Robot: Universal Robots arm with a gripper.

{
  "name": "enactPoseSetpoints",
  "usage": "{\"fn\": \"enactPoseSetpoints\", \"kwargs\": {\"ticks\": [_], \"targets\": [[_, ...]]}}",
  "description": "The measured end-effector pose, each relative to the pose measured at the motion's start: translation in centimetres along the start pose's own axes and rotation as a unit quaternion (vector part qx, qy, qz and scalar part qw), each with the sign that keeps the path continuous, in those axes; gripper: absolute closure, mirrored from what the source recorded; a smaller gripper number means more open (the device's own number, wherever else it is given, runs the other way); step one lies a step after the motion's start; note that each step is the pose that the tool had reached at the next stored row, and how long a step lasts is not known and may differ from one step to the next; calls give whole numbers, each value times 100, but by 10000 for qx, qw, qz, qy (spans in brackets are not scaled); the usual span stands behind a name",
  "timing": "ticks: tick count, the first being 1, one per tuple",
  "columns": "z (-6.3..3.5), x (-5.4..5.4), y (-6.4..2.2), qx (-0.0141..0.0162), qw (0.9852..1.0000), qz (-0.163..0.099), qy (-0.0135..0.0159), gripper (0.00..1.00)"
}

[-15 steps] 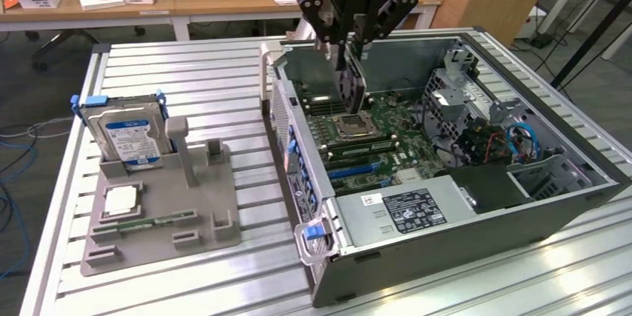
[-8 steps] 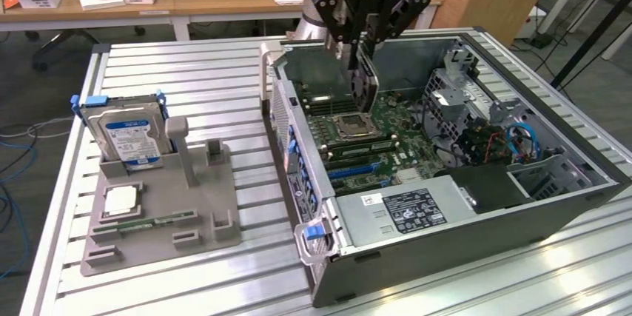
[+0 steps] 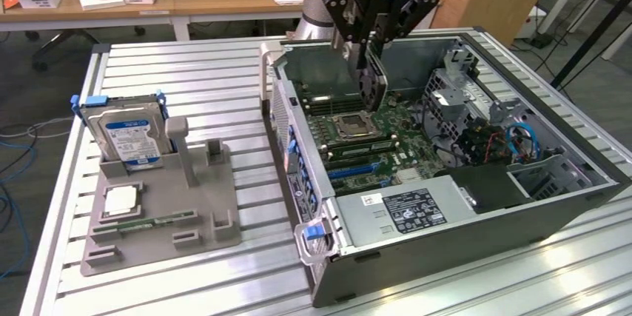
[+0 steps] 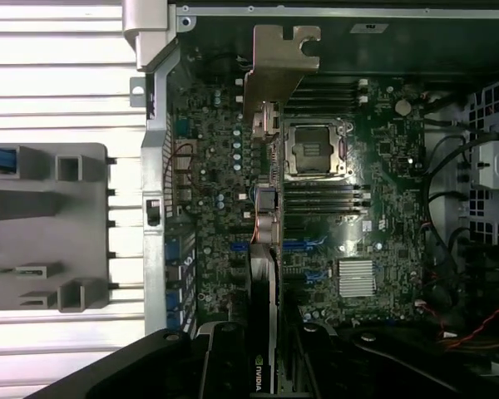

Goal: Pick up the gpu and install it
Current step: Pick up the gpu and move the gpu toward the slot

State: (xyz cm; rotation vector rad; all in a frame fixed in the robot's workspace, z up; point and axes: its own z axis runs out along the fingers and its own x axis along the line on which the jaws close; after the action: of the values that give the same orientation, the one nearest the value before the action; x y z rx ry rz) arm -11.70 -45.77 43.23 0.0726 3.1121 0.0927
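Over the green motherboard (image 3: 395,135) inside the open grey metal computer case (image 3: 553,212) on your slatted bench (image 3: 188,64), your black hand (image 3: 371,53) grips the thin dark gpu card (image 3: 374,86), held on edge.

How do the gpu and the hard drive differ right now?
The gpu is thin and dark; the hard drive is thick, silver, blue-labelled. The gpu hangs in the tool over the open case; the hard drive stands in the grey holder on the table. Both are held on edge.
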Motion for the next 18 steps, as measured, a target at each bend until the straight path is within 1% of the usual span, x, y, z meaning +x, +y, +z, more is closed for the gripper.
{"fn": "enactPoseSetpoints", "kwargs": {"ticks": [9,18], "targets": [[5,-176,8,0,10000,-10,1,74],[11,-395,18,-1,10000,-19,3,74]]}}
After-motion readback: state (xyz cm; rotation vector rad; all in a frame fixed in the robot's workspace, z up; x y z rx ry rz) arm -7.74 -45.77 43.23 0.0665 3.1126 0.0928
